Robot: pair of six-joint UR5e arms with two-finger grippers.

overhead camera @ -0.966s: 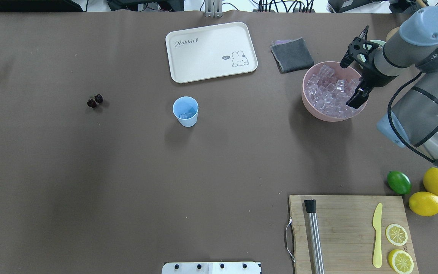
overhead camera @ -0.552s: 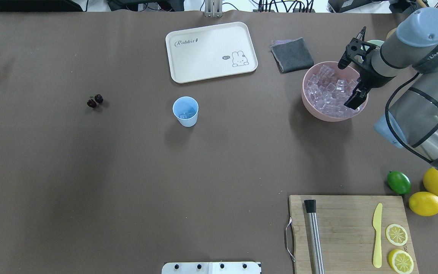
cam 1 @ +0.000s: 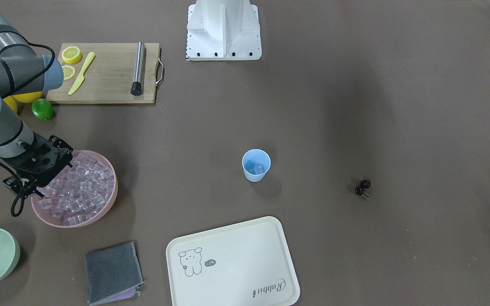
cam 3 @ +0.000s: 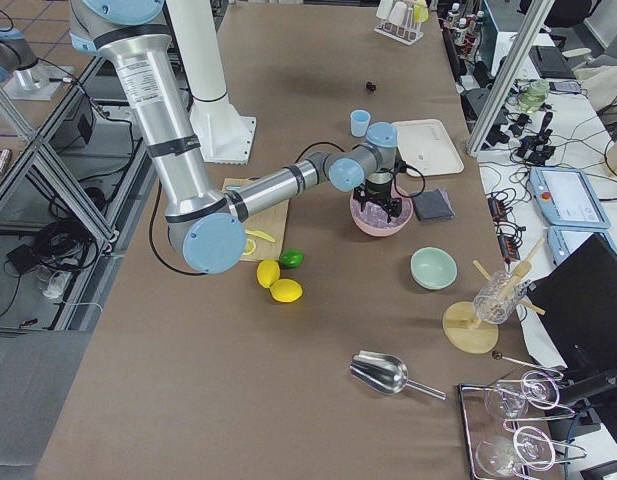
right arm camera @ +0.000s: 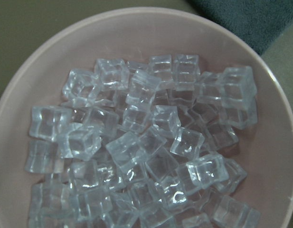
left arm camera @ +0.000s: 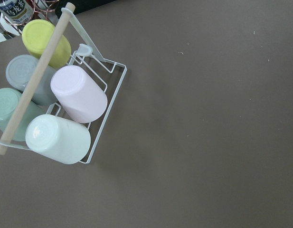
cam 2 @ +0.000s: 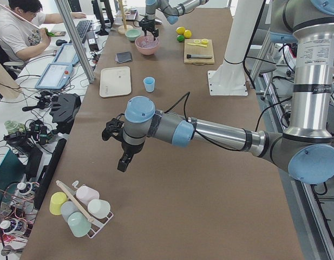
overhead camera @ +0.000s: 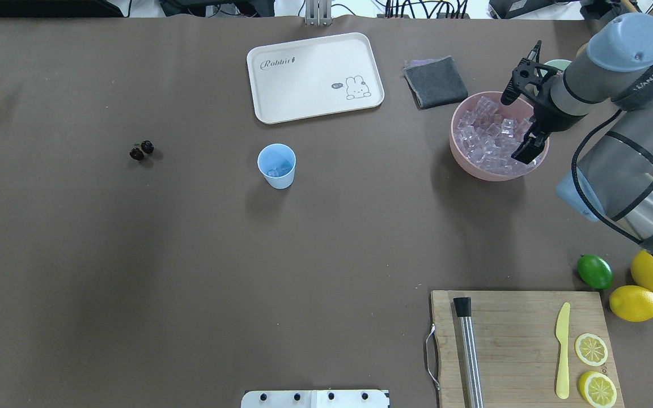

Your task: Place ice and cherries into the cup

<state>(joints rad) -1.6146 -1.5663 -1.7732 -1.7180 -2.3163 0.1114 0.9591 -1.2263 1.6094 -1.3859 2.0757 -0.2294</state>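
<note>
In the overhead view, the right gripper (overhead camera: pixel 520 126) hung over the pink bowl (overhead camera: pixel 453 144), jaws spread wide and empty, just above the heaped ice (overhead camera: pixel 485 141). The cup (overhead camera: pixel 276 166) stood upright mid-table, well apart from the bowl, with a few cubes at its bottom. The cherries (overhead camera: pixel 141 150) lay on the table beyond it, toward the robot's left.

The front-facing view showed the cup between bowl and cherries, with a cream tray (cam 1: pixel 245 259) near it.

From the table's left end, the left gripper (cam 2: pixel 116 147) hovered above bare table near a wire rack (cam 2: pixel 74 201) of pastel cups; it was wide open.

The left wrist camera looked down on that rack. The right wrist camera showed ice filling the bowl.
</note>
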